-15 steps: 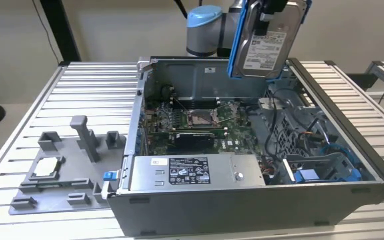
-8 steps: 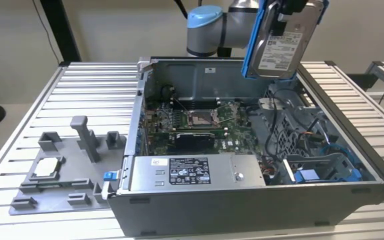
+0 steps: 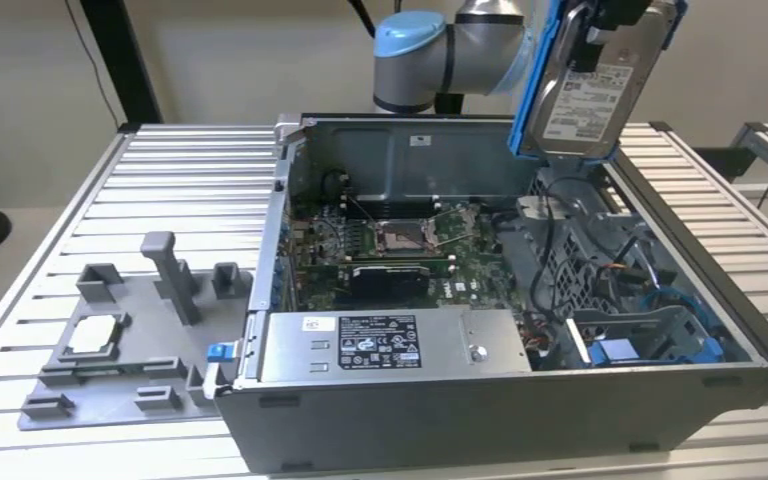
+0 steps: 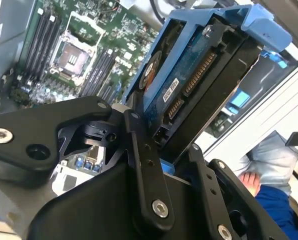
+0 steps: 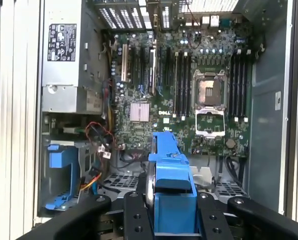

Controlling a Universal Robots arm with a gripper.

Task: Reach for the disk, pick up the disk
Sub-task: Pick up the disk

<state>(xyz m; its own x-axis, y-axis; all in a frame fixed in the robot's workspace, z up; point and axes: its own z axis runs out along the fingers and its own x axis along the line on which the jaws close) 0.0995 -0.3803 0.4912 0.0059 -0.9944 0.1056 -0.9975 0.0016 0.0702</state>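
The disk (image 3: 594, 85) is already out of the computer case (image 3: 491, 400) and hangs in the air above its far corner, on the exterior view's right. It stands nearly upright, with the white label turned to the camera and the blue carrier frame along its edges. The gripper (image 3: 611, 15) holds it from above; in the second wrist view the black fingers (image 4: 144, 165) press on both sides of the disk (image 4: 189, 95), so the pincer is closed around it. In the first wrist view the blue frame of the disk (image 5: 171, 170) sits between the two fingers (image 5: 134, 215), and under it lies the open case with the green motherboard (image 5: 189, 100). The grey power supply box (image 3: 384, 345) stays in the near part of the case. A grey tray (image 3: 117, 350) with a small chip lies on the table at the exterior view's left.
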